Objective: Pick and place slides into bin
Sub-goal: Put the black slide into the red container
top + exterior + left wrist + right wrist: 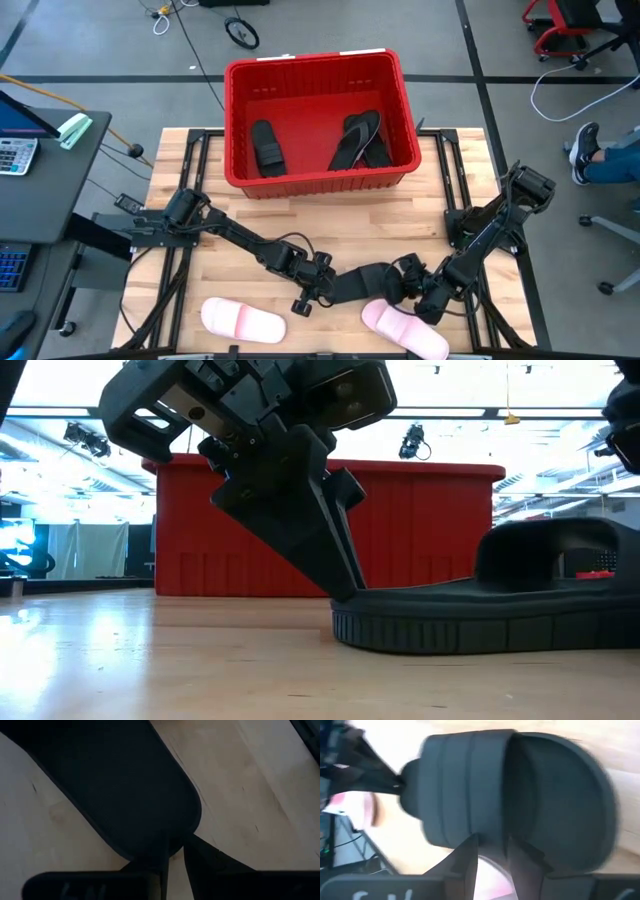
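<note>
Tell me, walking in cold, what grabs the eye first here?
Probably the big red bin at the table's far side, with black slides already inside. In front of it, the left gripper and right gripper meet at opposite ends of one black slide, with two pink slides near the front edge.

We counted one red bin [318,70]. Inside it lay three black slides [265,146]: one apart, two overlapping. In front of the bin, on the bench [330,215], we counted one more black slide [362,281] and two pink slides [243,320].
</note>
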You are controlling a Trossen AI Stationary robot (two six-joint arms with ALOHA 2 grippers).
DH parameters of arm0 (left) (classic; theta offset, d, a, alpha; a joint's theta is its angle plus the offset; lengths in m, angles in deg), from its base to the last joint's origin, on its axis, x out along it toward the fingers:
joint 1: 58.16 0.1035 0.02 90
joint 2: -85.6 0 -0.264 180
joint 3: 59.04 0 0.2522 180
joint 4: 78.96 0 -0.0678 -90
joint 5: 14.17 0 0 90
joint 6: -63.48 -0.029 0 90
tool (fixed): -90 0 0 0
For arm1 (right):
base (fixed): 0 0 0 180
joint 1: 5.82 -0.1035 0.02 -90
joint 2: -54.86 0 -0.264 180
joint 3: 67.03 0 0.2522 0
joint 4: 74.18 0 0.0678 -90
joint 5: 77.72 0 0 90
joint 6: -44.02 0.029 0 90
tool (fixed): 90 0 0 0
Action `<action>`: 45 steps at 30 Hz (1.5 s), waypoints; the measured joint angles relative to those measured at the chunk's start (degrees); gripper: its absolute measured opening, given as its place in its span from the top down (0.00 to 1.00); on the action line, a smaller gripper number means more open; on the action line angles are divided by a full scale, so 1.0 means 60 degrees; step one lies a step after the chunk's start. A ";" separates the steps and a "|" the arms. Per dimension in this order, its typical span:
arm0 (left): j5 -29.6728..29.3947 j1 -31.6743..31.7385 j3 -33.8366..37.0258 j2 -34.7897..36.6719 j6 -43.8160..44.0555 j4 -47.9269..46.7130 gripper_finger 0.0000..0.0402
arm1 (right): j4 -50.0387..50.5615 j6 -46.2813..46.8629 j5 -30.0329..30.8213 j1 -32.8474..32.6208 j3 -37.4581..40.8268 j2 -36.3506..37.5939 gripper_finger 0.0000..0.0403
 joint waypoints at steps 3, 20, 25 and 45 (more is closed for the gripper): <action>0.0000 0.0000 0.0000 0.0000 0.0000 -0.0004 0.85 | -0.0332 -0.0426 0.0332 -0.0002 0.0000 0.0000 0.73; 0.0144 -0.0014 0.0025 0.0172 0.0069 -0.0266 0.86 | -0.1771 -0.2011 0.2179 0.0019 -0.0011 0.0004 0.97; -0.0139 0.0018 0.0088 0.1127 0.0087 -0.0815 0.85 | -0.2681 -0.3142 0.4053 -0.0034 -0.0028 -0.0011 0.97; -0.0973 0.0694 0.0022 0.3606 -0.1172 -0.0832 0.85 | -0.2669 -0.9612 0.9638 0.1109 -0.2069 -0.0011 0.98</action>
